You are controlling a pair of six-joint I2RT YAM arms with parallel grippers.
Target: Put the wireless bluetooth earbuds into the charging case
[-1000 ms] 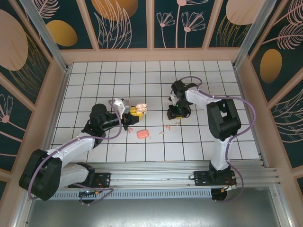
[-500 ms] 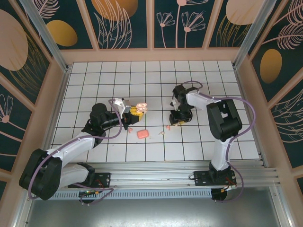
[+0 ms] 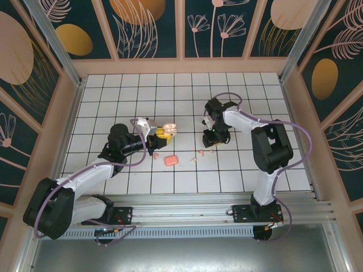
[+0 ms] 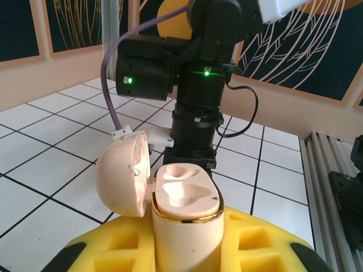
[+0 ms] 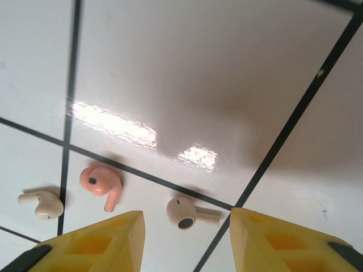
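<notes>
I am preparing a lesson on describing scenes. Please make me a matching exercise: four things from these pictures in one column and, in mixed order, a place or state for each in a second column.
Things:
1. charging case
2. coral-pink box
3. pink earbud
4. right gripper

Places or states:
A. open, fingers apart above the table
B. lid open, held in the left gripper
C. on the table, nearer to the left gripper than to the right
D. on a white tile, beside a white earbud

Pairs: 1-B, 2-C, 3-D, 4-A.
</notes>
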